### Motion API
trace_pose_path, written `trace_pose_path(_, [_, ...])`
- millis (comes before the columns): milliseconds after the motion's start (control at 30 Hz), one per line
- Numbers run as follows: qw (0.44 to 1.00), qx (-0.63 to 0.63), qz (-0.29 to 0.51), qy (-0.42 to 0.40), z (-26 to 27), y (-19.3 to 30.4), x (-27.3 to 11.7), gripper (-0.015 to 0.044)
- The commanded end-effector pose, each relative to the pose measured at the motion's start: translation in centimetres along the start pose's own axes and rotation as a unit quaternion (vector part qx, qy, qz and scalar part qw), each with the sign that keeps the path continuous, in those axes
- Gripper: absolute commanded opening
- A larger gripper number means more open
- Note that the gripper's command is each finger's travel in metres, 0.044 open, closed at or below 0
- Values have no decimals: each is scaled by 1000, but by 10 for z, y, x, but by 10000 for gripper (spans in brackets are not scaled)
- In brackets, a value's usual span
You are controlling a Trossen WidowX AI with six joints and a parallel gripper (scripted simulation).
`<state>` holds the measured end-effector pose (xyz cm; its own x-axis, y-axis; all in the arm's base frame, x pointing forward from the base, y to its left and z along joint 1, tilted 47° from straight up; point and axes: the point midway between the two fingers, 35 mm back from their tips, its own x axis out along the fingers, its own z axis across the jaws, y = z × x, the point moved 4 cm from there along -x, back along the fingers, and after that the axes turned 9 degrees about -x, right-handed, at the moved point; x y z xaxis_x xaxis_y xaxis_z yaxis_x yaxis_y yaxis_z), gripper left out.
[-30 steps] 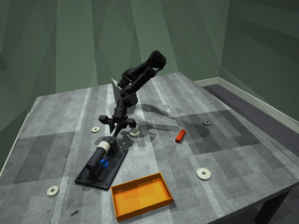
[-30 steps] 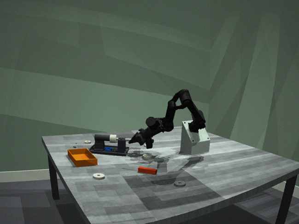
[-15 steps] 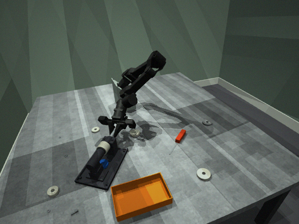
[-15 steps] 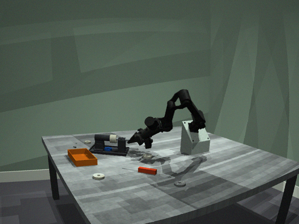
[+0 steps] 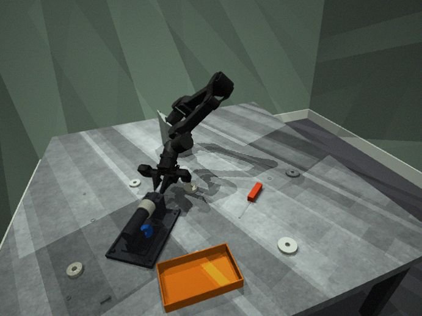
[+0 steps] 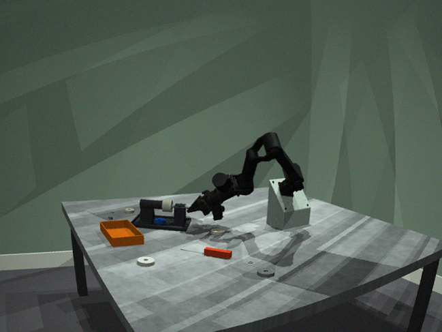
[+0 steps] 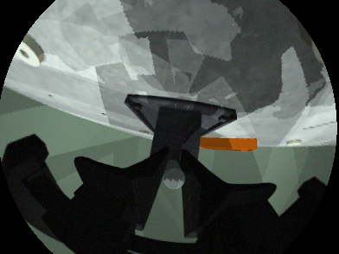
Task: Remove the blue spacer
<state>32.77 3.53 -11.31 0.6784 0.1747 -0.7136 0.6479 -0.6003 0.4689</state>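
Observation:
The blue spacer point(image 5: 146, 230) point(image 6: 160, 221) is off the shaft and lies low on the fixture's dark base plate point(image 5: 164, 239), between the housing block and the support post. A cream spacer point(image 5: 146, 206) point(image 6: 167, 205) sits around the shaft line, against the big housing block point(image 5: 133, 224) point(image 6: 150, 204). The support post point(image 6: 179, 214) stands on the gripper side. My gripper point(image 5: 160, 190) point(image 6: 189, 210) is shut on the shaft, close outside the post. In the wrist view the shaft's round end point(image 7: 174, 179) shows between the fingers. The shaft inside the housing is hidden.
An orange tray point(image 5: 198, 279) point(image 6: 121, 234) point(image 7: 229, 144) stands beside the fixture. A red-handled screwdriver point(image 5: 255, 191) point(image 6: 217, 252) and a white ring point(image 5: 287, 244) point(image 6: 146, 260) lie farther off. A beige ring point(image 5: 190, 187) lies close to the gripper. Another pale ring point(image 5: 135, 182) lies on its other side.

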Motion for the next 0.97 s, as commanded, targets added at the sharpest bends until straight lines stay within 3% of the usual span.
trace_pose_path(0, [1000, -1, 2, 0, 0, 3, 3, 0])
trace_pose_path(467, [1000, -1, 2, 0, 0, 4, 5, 0])
trace_pose_path(933, [1000, 0, 0, 0, 0, 1, -4, 368])
